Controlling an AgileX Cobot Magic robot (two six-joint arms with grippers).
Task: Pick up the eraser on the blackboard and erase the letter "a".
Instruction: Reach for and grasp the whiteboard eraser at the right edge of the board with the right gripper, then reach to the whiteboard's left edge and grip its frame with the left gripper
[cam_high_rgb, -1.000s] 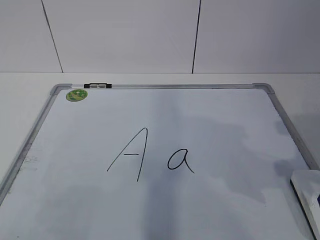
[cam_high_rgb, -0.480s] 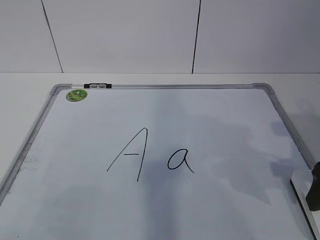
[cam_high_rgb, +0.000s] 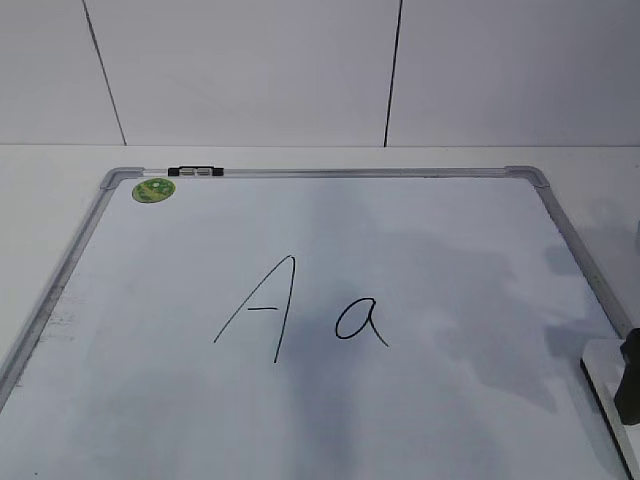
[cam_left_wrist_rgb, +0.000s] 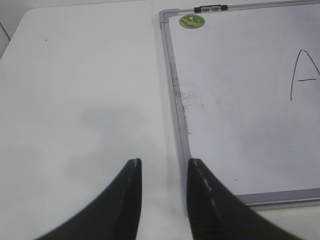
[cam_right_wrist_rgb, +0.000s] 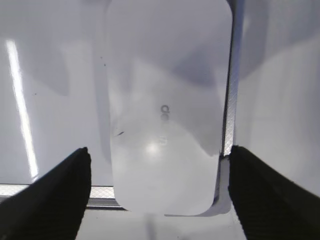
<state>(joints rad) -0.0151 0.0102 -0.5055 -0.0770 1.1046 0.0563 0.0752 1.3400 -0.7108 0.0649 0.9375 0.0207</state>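
The blackboard (cam_high_rgb: 330, 173) is a white dry-erase board lying flat, with a lowercase letter "a" (cam_high_rgb: 360, 322) in black at its middle. The white eraser (cam_high_rgb: 603, 372) lies at the board's near right corner. In the right wrist view the eraser (cam_right_wrist_rgb: 167, 110) fills the centre and its near end overlaps the board's grey frame (cam_right_wrist_rgb: 229, 125). My right gripper (cam_right_wrist_rgb: 159, 150) is open, with one black finger on each side of the eraser and a gap between each and it. One finger (cam_high_rgb: 630, 378) shows at the exterior view's right edge. My left gripper (cam_left_wrist_rgb: 165, 162) hangs open and empty over the table, by the board's frame (cam_left_wrist_rgb: 172, 80).
A tall capital "A" (cam_high_rgb: 258, 310) stands left of the "a". A round green sticker (cam_high_rgb: 153, 190) and a black clip (cam_high_rgb: 196, 172) sit at the board's far left corner. White table (cam_left_wrist_rgb: 75, 100) lies left of the board, and a panelled wall rises behind it.
My right gripper's dark finger has come into the exterior view at the right edge, beside the eraser. The eraser, the board and both letters have not moved.
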